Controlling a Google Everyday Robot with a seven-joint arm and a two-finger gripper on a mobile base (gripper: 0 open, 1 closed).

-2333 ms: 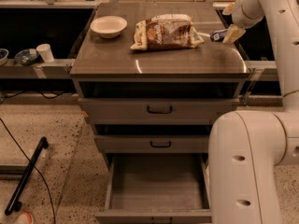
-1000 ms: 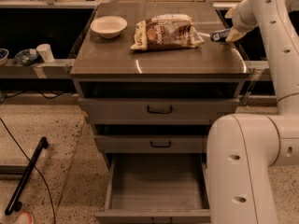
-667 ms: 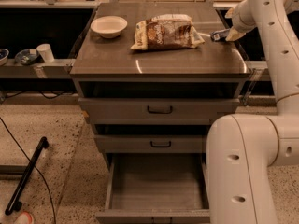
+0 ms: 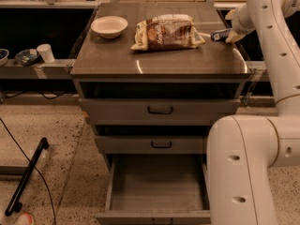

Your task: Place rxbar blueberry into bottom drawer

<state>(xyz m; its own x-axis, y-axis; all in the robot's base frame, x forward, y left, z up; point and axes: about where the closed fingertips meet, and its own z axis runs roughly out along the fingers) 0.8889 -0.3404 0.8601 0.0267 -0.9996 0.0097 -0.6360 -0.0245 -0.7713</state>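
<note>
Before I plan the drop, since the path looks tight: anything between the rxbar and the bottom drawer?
Nothing visible does. The rxbar blueberry is at the gripper, by the right edge of the cabinet top; the bottom drawer stands open with nothing in it.

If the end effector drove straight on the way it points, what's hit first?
The rxbar blueberry, right at the end effector tip, at the right edge of the cabinet top; beyond it, probably the snack bag. Depth unclear.
</note>
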